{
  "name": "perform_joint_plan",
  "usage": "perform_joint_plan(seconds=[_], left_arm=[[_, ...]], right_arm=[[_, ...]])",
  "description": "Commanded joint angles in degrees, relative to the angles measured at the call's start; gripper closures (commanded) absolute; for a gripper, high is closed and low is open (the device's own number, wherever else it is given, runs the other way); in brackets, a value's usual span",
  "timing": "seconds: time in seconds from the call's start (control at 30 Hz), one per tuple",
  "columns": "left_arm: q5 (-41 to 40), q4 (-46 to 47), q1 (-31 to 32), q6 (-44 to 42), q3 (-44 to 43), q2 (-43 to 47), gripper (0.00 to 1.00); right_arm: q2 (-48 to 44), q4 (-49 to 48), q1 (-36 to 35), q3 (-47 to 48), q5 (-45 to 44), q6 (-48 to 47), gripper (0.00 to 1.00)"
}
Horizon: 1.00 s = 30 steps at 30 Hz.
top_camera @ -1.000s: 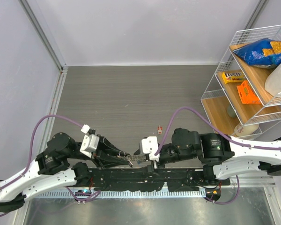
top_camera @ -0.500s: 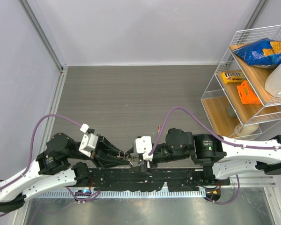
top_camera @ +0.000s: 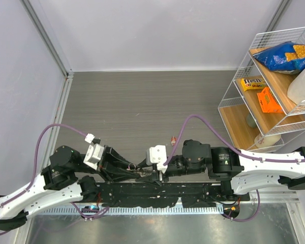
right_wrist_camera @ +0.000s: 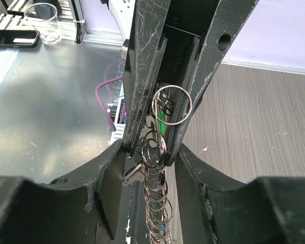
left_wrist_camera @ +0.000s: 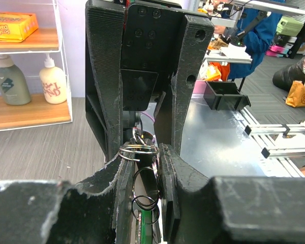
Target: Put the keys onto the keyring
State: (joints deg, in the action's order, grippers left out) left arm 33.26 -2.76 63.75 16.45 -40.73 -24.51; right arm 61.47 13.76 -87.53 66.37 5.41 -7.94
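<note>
Two-tool affair basically: keyring clenched in left tool, strung lengthwise straight into facing right tool (clamped or not, can't tell), with a red key lying loose on desk just beyond.

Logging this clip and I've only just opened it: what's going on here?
Both arms meet at the near edge of the table, working on the keyring. The left claw pinches its rings, with a green key showing just below. The right claw straddles the ring chain from the opposite side; whether it grips is unclear. A red key lies on the table beyond them, not yet on.
</note>
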Motion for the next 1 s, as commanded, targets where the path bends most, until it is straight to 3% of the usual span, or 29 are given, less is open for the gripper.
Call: perform_joint_plan(seconds=[0.0, 0.2, 0.6, 0.7, 0.97], left_arm=[[-2.2, 8.6, -0.1, 1.0, 0.3, 0.5, 1.00], [-3.1, 9.9, 0.0, 1.6, 0.6, 0.9, 1.00], [-4.4, 11.9, -0.1, 2.9, 0.7, 2.2, 1.00], [-4.5, 12.3, -0.1, 3.1, 0.7, 1.9, 1.00], [-4.4, 12.6, 0.0, 3.2, 0.4, 1.4, 1.00]], right_arm=[[-0.8, -6.5, -0.1, -1.4, -0.3, 1.7, 0.76], [-1.1, -6.7, -0.1, -2.2, 0.0, 1.9, 0.94], [-3.5, -6.6, -0.1, -4.2, 1.6, 1.2, 0.94], [-3.7, -6.7, -0.1, -4.3, 2.5, 1.3, 0.61], [-4.3, -7.1, -0.1, -4.9, 2.6, 1.4, 0.52]])
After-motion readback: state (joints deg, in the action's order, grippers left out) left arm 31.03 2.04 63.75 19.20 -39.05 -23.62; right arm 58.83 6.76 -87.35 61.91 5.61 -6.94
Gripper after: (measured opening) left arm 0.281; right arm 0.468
